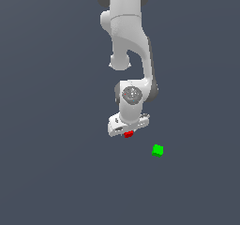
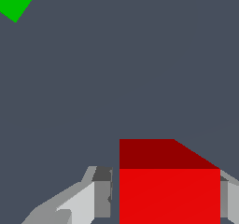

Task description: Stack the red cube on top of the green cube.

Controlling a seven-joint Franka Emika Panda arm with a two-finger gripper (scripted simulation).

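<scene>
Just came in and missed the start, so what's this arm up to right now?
The arm's gripper is down over the red cube, which sits between its fingers; whether they press it is unclear. The green cube lies apart, toward the exterior view's right, with nothing on it. The stack is not yet made.

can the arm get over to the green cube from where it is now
Probably yes. The green cube sits alone on open floor, just off to the exterior view's right of the end effector, with nothing between them. The red cube sits between the fingers, so it would travel along.
</scene>
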